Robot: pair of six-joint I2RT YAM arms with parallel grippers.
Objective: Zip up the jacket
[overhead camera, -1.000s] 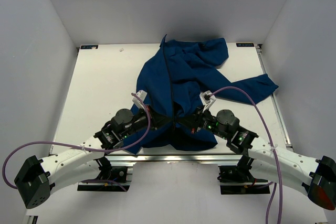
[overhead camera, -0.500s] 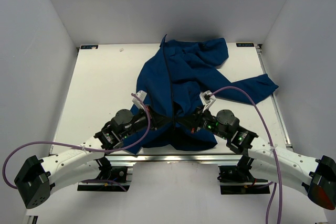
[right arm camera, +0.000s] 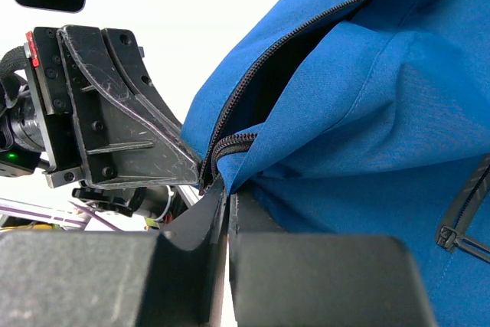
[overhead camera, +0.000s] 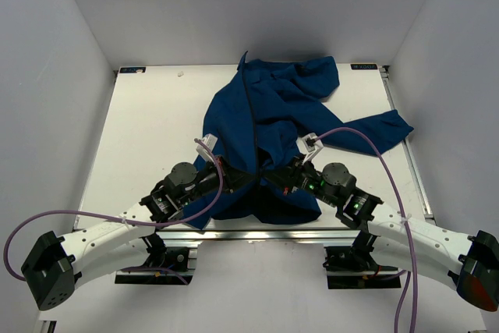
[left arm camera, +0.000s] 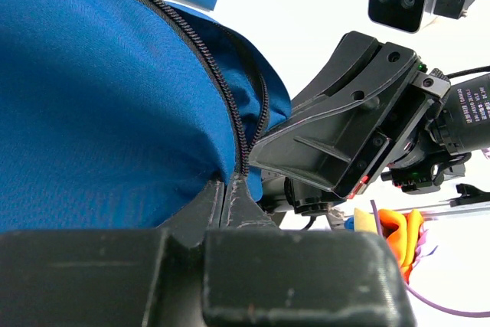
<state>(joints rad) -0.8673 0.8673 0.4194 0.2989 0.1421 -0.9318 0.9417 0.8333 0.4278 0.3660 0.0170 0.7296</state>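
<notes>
The royal-blue jacket (overhead camera: 269,111) lies crumpled on the white table, its dark zipper (overhead camera: 251,126) running from the collar down towards me. Both grippers meet at the zipper's near end, tip to tip. My left gripper (overhead camera: 247,179) is shut on the jacket there; in the left wrist view the zipper (left arm camera: 207,67) runs straight into its closed tips (left arm camera: 233,181). My right gripper (overhead camera: 270,178) is shut on the facing jacket edge, and the right wrist view shows a fold of zipper tape (right arm camera: 237,143) pinched at its tips (right arm camera: 227,191). The zipper slider is hidden.
One sleeve (overhead camera: 382,126) stretches towards the table's right edge. White walls close in the table (overhead camera: 148,130) on three sides. Purple cables (overhead camera: 366,142) loop over both arms. The metal rail (overhead camera: 257,228) runs along the near edge under the hem.
The right gripper has edged very slightly towards the left one. Both stay shut on the jacket, and the jacket has hardly moved.
</notes>
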